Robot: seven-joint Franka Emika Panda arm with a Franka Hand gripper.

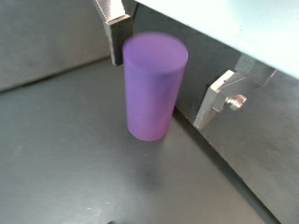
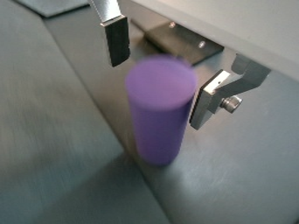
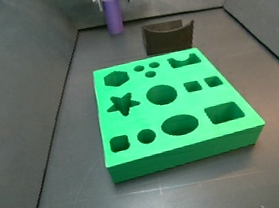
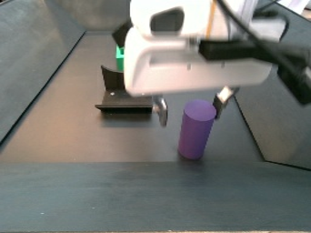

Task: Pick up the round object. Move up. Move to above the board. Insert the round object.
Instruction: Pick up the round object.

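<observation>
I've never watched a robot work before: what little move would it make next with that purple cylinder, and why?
Probably lower a little and close the fingers. The gripper is open, its silver finger plates flanking the top of the smooth purple cylinder peg, which stands upright on the dark floor, ungripped. The green foam board with cut-out holes lies apart, so grasping comes first.

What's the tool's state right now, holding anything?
Tool: open, fingers either side of the upright purple peg on the floor, not clamped on it; holding nothing.
</observation>
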